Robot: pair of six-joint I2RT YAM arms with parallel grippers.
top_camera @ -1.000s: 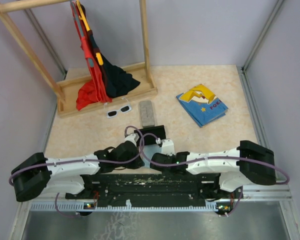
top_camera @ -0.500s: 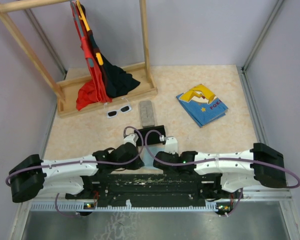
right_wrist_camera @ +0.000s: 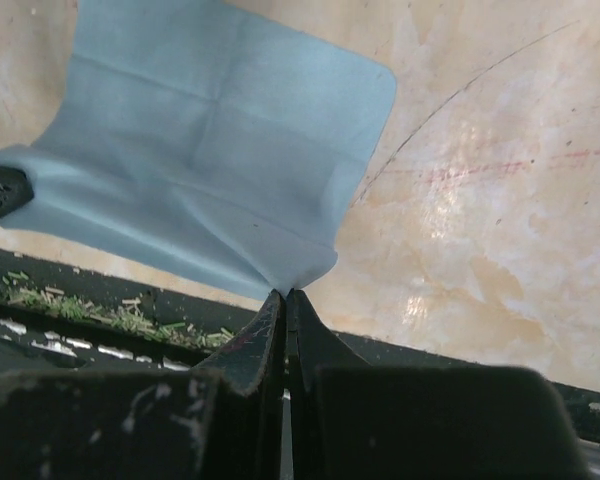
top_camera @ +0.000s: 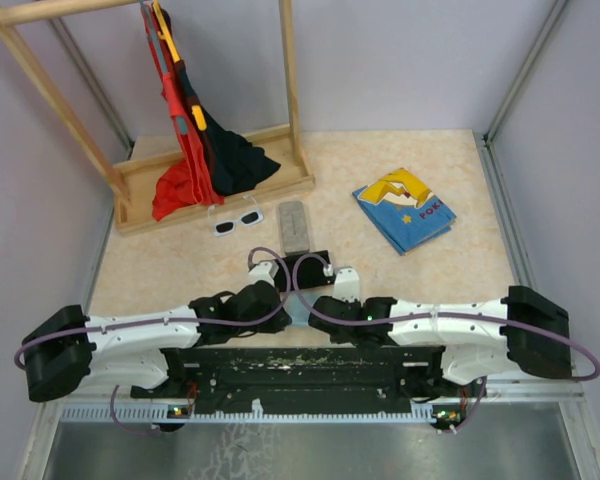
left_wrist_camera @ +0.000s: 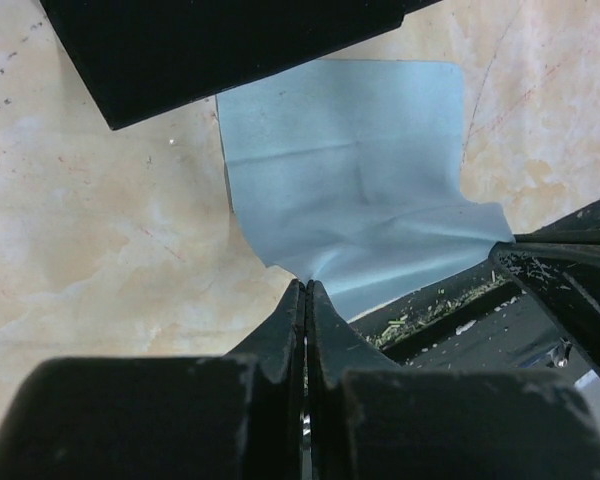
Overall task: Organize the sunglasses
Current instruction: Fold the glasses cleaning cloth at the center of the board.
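The white-framed sunglasses [top_camera: 237, 221] lie on the table in front of the wooden rack, far from both grippers. The thin wire-framed pair is out of view. My left gripper [left_wrist_camera: 306, 285] is shut on a near corner of a light-blue cloth [left_wrist_camera: 350, 190]. My right gripper [right_wrist_camera: 286, 293] is shut on the cloth's [right_wrist_camera: 220, 150] other near corner. The cloth lies spread between them at the table's near edge [top_camera: 298, 306], its near side lifted. In the top view the left gripper [top_camera: 272, 298] and right gripper [top_camera: 325, 303] sit close together.
A black case [top_camera: 307, 267] lies just beyond the cloth and fills the top of the left wrist view [left_wrist_camera: 230, 40]. A grey case [top_camera: 295, 226] lies further back. A wooden rack [top_camera: 215, 185] with red and black garments stands at the back left. A blue booklet [top_camera: 404, 210] lies at the back right.
Both arms have shifted while holding the cloth. The right arm's elbow swung out to the right, and both wrists moved a little.
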